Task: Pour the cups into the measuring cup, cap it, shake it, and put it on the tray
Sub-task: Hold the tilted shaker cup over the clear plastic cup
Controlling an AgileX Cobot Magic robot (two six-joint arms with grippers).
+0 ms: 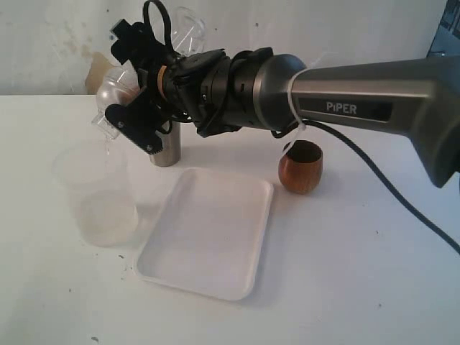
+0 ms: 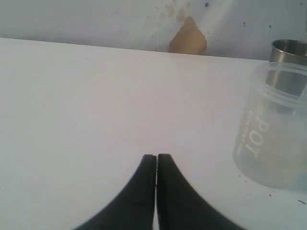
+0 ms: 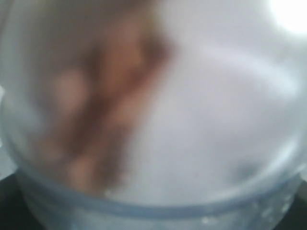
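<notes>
- Under everything: white tabletop [image 1: 345,287]; all the items stand on it except the measuring cup.
- right arm [image 1: 374,100]: comes in from the right and reaches past the middle to the left side.
- tray [image 1: 208,230]: flat on the tabletop, mid-scene. The frosted cup is just beside its left edge and the wooden cup is near its far right corner.
- frosted cup [image 1: 97,194]: upright, left of the tray. Left wrist view shows print on its wall [image 2: 273,129]; "POT" is legible.
- measuring cup [image 1: 113,90]: off the tabletop, tilted, above the frosted cup's far side. It fills the right wrist view as a blur [image 3: 153,115]; can't tell contents.
- steel tumbler [image 1: 167,149]: upright beyond the tray's far edge, top hidden behind the gripper.
- wooden cup [image 1: 300,167]: upright under the right arm, apart from the tray.
- right gripper [image 1: 131,80]: clamped on the measuring cup, a finger on each side.
- left gripper [image 2: 156,165]: fingers pressed together with nothing between them, well above bare tabletop.
</notes>
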